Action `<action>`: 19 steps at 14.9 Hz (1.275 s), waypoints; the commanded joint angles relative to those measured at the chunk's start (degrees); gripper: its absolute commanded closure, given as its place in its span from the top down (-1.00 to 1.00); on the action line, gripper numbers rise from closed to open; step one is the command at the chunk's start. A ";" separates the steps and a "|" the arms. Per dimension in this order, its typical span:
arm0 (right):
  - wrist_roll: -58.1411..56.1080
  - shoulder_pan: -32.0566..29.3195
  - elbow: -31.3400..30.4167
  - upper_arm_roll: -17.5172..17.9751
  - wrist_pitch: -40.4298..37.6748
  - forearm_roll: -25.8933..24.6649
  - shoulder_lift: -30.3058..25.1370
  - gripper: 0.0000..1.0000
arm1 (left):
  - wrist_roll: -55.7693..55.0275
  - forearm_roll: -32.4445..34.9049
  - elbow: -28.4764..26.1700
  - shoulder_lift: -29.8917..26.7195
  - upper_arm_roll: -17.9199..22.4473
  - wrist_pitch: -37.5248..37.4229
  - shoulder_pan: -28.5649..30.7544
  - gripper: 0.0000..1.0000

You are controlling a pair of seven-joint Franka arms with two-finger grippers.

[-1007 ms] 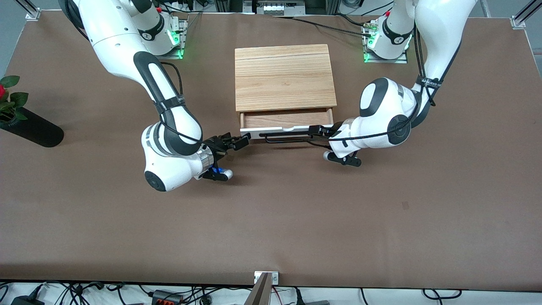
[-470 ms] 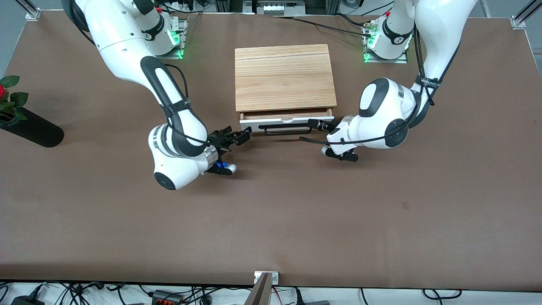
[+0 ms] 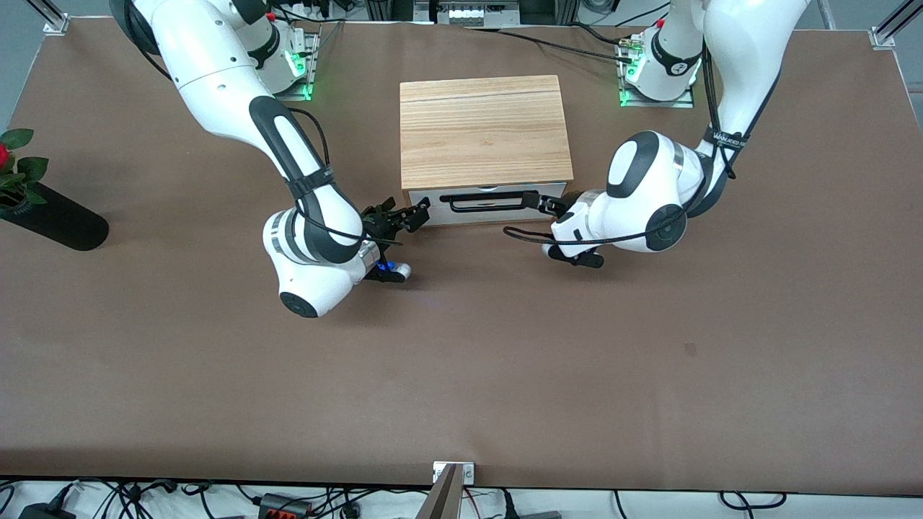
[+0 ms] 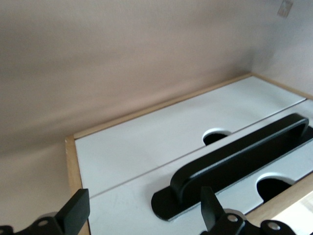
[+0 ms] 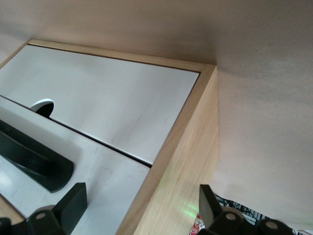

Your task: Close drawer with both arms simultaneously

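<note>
The light-wood cabinet point(image 3: 483, 130) stands mid-table. Its drawer point(image 3: 490, 213) sits pushed in, the white front level with the cabinet's front, the black bar handle point(image 3: 487, 201) across it. My left gripper point(image 3: 542, 202) is open against the drawer front at the left arm's end of the handle. In the left wrist view its fingertips point(image 4: 74, 214) span the drawer front point(image 4: 132, 205) and the handle's foot point(image 4: 234, 164). My right gripper point(image 3: 418, 213) is open at the drawer's other end. In the right wrist view its fingertips point(image 5: 73, 205) straddle the cabinet's wooden corner edge point(image 5: 171, 161) beside the drawer front point(image 5: 98, 191).
A plain white panel strip without a handle point(image 4: 161, 134) lies alongside the drawer front, also in the right wrist view point(image 5: 107, 98). A black vase point(image 3: 54, 216) with a rose lies at the right arm's end of the table.
The drawer has slid from open into the cabinet. Both grippers have moved with it toward the cabinet, staying at its two ends.
</note>
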 commanded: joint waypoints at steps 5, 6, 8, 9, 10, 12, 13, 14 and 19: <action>0.09 -1.49 -0.63 -0.20 -1.08 0.51 -0.25 1.00 | -0.32 -1.27 -0.54 0.78 -0.15 -2.55 -0.49 1.00; 0.09 -2.20 0.60 -0.38 -0.81 0.42 -0.42 1.00 | -0.32 -1.27 -0.45 0.87 -0.15 -2.55 -0.49 1.00; 0.09 -3.69 3.93 -1.43 -0.72 -0.45 -0.43 1.00 | -0.32 -1.27 0.34 0.78 -0.15 -2.64 -0.23 1.00; 0.09 -3.96 5.78 -2.48 -0.72 -0.98 -0.51 1.00 | -0.32 -1.18 0.78 0.69 -0.15 -2.73 0.21 1.00; 0.52 -3.96 8.32 -3.79 -0.64 -1.25 -0.51 1.00 | -0.49 -1.18 2.70 0.60 -0.15 -2.82 0.56 1.00; 0.70 -4.22 12.72 -6.69 -1.42 -1.25 -0.78 1.00 | -0.49 -0.31 7.52 0.69 1.25 -5.44 0.74 1.00; 0.70 -4.40 13.69 -8.10 -1.51 -1.25 -1.30 1.00 | -0.32 0.40 9.99 0.69 2.39 -7.11 1.44 1.00; 0.70 -4.57 14.14 -9.50 -1.51 -1.25 -1.65 1.00 | -0.14 2.06 12.53 0.69 3.09 -9.21 2.14 1.00; 0.44 -9.57 19.14 -16.63 -4.75 -1.25 -7.35 1.00 | 0.39 22.43 24.58 0.34 3.71 -17.49 6.28 1.00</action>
